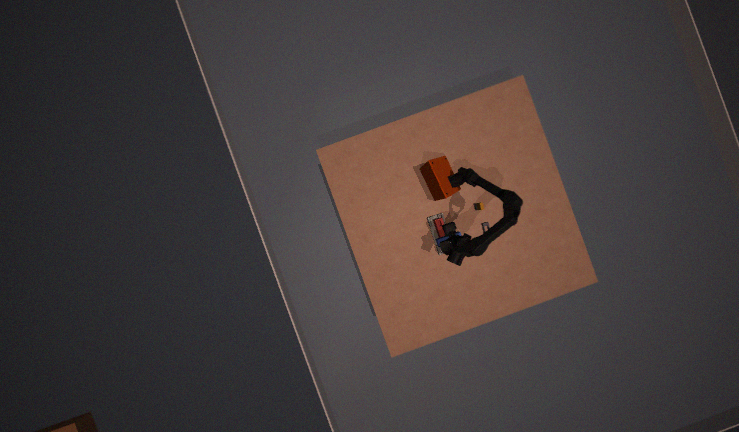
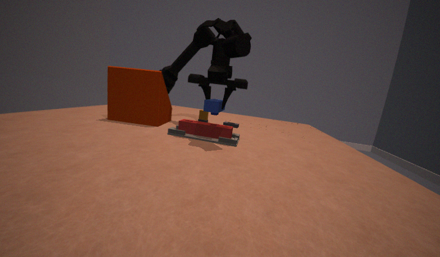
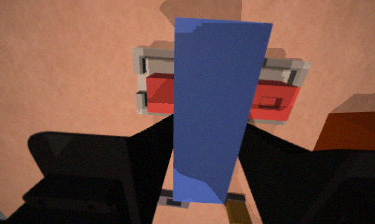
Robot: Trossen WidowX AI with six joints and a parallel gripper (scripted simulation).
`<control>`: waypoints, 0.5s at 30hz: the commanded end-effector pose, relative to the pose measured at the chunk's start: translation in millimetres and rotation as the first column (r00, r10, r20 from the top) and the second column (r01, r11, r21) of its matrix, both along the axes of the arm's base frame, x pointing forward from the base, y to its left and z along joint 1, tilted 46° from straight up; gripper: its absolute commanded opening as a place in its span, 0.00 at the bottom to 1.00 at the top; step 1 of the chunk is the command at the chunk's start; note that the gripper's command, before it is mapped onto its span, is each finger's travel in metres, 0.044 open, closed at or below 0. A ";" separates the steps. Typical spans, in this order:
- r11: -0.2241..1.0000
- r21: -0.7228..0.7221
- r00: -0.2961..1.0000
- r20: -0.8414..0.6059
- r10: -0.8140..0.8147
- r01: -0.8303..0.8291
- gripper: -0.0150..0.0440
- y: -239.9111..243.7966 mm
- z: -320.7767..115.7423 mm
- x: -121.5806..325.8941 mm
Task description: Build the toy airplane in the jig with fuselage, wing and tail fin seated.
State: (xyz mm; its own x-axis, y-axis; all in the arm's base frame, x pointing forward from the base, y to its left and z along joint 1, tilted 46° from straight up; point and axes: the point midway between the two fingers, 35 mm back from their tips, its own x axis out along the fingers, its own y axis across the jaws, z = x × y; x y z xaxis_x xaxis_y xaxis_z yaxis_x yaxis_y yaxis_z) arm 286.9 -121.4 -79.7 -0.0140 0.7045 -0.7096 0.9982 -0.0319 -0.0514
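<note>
The red fuselage [image 1: 440, 225] [image 2: 195, 128] [image 3: 160, 95] lies in the grey cradle [image 2: 176, 131] [image 3: 138, 60] and looks level. Its tail socket shows in the wrist view; the wing hides its middle. My gripper [image 2: 215, 103] [image 3: 203, 121] is shut on the blue wing [image 2: 212, 105] [image 3: 220, 75], holding it above the fuselage, crosswise over its middle. The wing's tab points down, with a gap beneath it in the exterior view. The yellow tail fin [image 1: 481, 205] [image 2: 203, 115] [image 3: 238, 212] stands upright in a dark holder [image 2: 203, 120] behind the cradle.
A large orange block [image 1: 441, 177] [image 2: 134, 96] [image 3: 353, 132] stands beside the arm's base, off the tail-socket end of the cradle. A small grey stand [image 1: 485, 226] [image 2: 230, 124] [image 3: 174, 201] sits behind the cradle, near the fin's holder.
</note>
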 end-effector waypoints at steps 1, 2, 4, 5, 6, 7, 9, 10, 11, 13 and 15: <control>1.000 -0.001 1.000 -0.005 0.000 0.000 0.58 2.5 -3.7 -0.7; 1.000 -0.001 1.000 -0.004 0.000 0.000 0.58 3.6 -4.9 -0.7; 1.000 -0.001 1.000 -0.004 0.000 0.000 0.58 5.9 -7.3 -0.6; 1.000 -0.001 1.000 -0.004 0.000 0.000 0.58 7.0 -8.4 -0.6; 1.000 -0.001 1.000 -0.004 0.000 0.000 0.58 8.2 -9.6 -0.6; 1.000 -0.001 1.000 -0.004 0.000 0.000 0.58 9.3 -10.8 -0.5; 1.000 -0.001 1.000 -0.004 0.000 0.000 0.58 11.6 -13.1 -0.6; 1.000 -0.001 1.000 -0.004 0.000 0.000 0.58 12.8 -14.2 -0.6; 1.000 -0.001 1.000 -0.004 0.000 0.000 0.58 13.9 -15.4 -0.6; 1.000 -0.001 1.000 -0.004 0.000 0.000 0.58 16.3 -17.6 -0.7; 1.000 -0.001 1.000 -0.004 0.000 0.000 0.58 18.6 -19.9 -0.8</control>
